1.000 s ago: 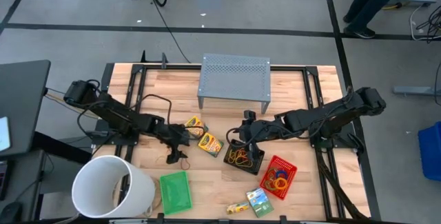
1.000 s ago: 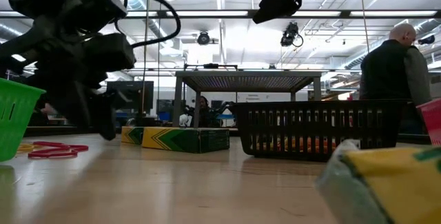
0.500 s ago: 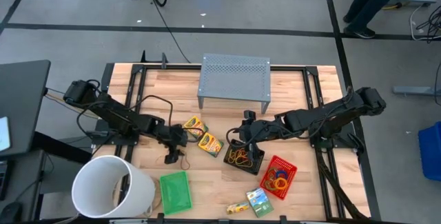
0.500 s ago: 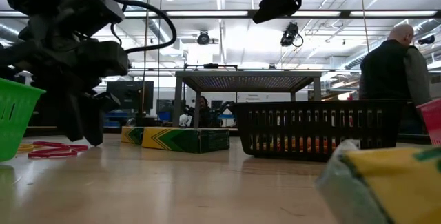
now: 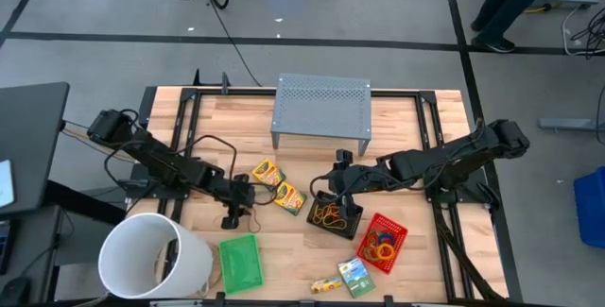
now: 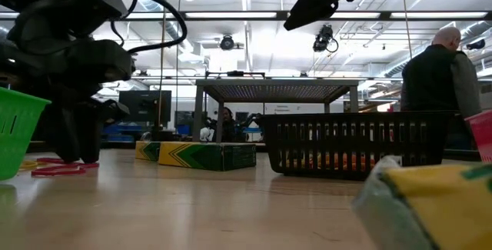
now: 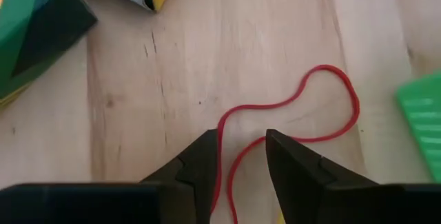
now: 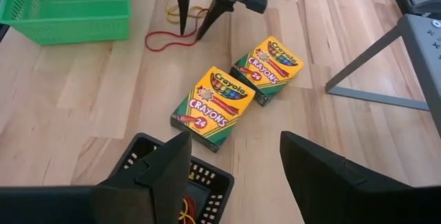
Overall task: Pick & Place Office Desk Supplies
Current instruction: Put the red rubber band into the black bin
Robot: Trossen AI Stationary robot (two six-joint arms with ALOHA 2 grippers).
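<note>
One red rubber band, loose on the tabletop beside the green mesh tray. Left gripper: jaws slightly parted, straddling two strands, tips down on the wood, nothing held. Right gripper: open, empty, over the black mesh tray.

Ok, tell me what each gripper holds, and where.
Nothing is held. The left gripper straddles one end of the thin red rubber band, fingers open; the right gripper hovers open, empty.
</note>
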